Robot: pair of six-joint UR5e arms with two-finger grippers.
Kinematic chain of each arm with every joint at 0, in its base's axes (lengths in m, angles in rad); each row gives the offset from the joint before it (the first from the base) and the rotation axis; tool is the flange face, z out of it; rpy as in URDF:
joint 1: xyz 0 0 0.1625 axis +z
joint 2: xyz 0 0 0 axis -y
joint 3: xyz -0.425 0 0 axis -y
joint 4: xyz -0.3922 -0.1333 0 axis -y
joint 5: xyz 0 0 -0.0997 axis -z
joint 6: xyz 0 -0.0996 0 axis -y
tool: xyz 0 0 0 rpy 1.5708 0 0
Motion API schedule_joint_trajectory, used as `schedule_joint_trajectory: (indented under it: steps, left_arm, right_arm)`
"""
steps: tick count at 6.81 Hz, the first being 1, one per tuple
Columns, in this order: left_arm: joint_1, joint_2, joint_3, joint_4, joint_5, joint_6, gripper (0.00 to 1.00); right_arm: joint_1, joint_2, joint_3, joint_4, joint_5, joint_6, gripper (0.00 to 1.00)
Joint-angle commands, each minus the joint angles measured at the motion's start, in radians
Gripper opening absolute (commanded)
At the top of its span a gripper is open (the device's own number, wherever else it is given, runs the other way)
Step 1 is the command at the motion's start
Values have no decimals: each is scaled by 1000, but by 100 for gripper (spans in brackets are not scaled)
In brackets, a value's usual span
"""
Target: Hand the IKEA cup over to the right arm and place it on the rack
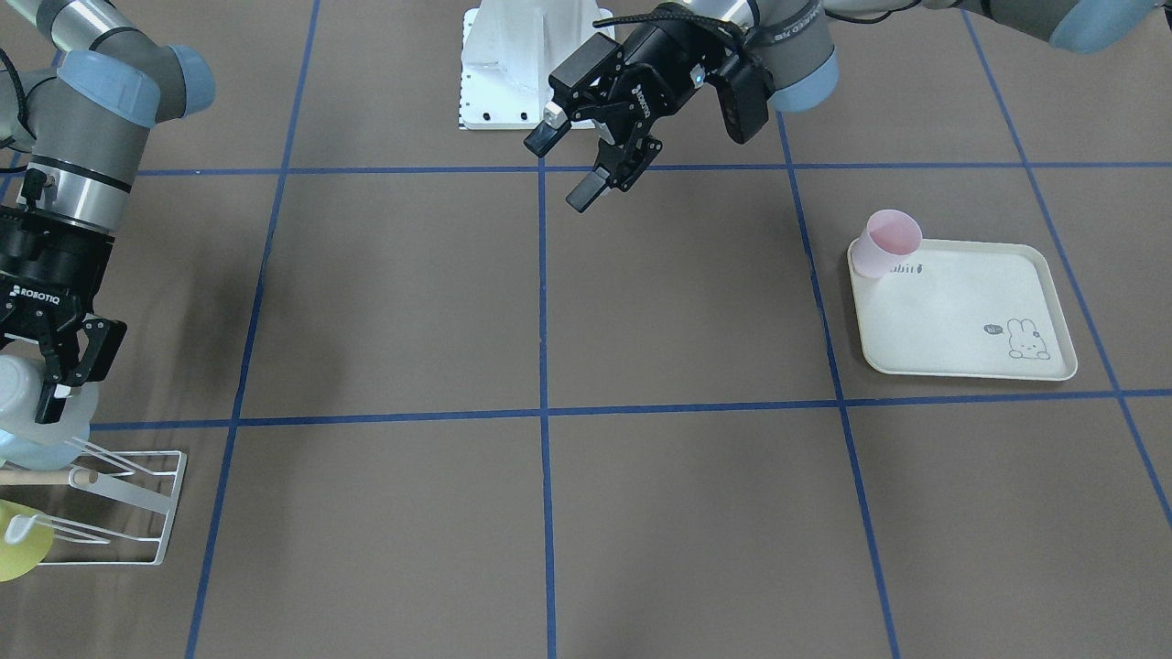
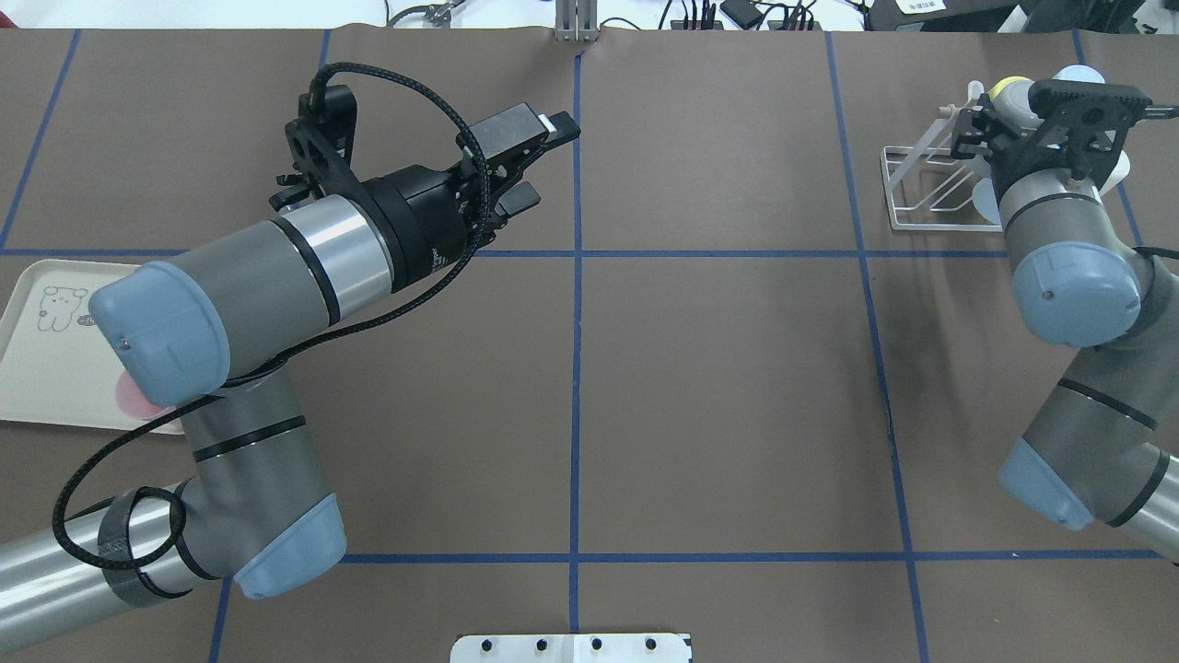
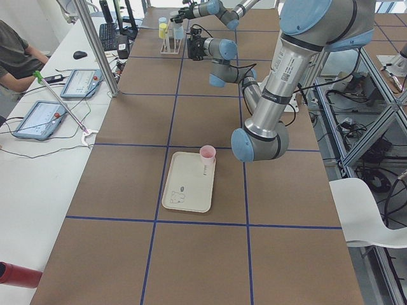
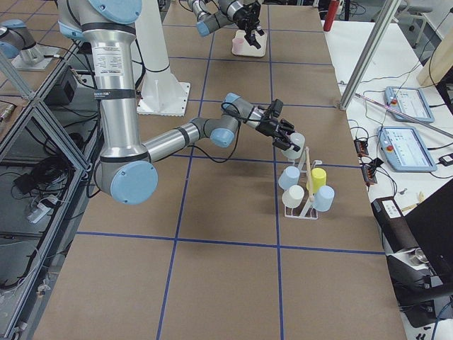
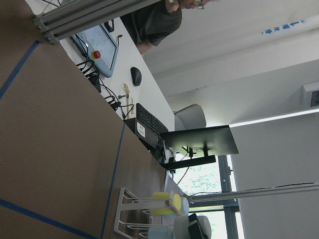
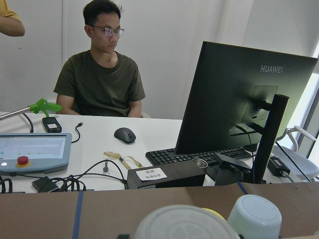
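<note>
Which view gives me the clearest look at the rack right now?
Exterior right: the rack shows whole, cups on its prongs. Front-facing crops it at the frame edge, overhead hides much of it behind the right arm, exterior left shows it far and small, and left wrist catches only part.

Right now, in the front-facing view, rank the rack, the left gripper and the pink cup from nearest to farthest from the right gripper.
1. Rack, just below the right gripper, which holds a white cup.
2. Left gripper, top centre.
3. Pink cup, far right.
</note>
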Motion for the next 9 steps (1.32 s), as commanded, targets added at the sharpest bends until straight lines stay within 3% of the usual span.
schedule_joint_trajectory:
  steps: [1,8,9]
  left_arm:
    - [0,1,0,0,0,-1,100]
    - [3,12,0,-2,0,-1,100]
    - [3,12,2,-2,0,-1,100]
  right_arm:
    - [-4,16,-35,0,0,-2,0]
    - [-9,19,-69,2,29,0,0]
    - [-12,19,-75,2,29,2,26]
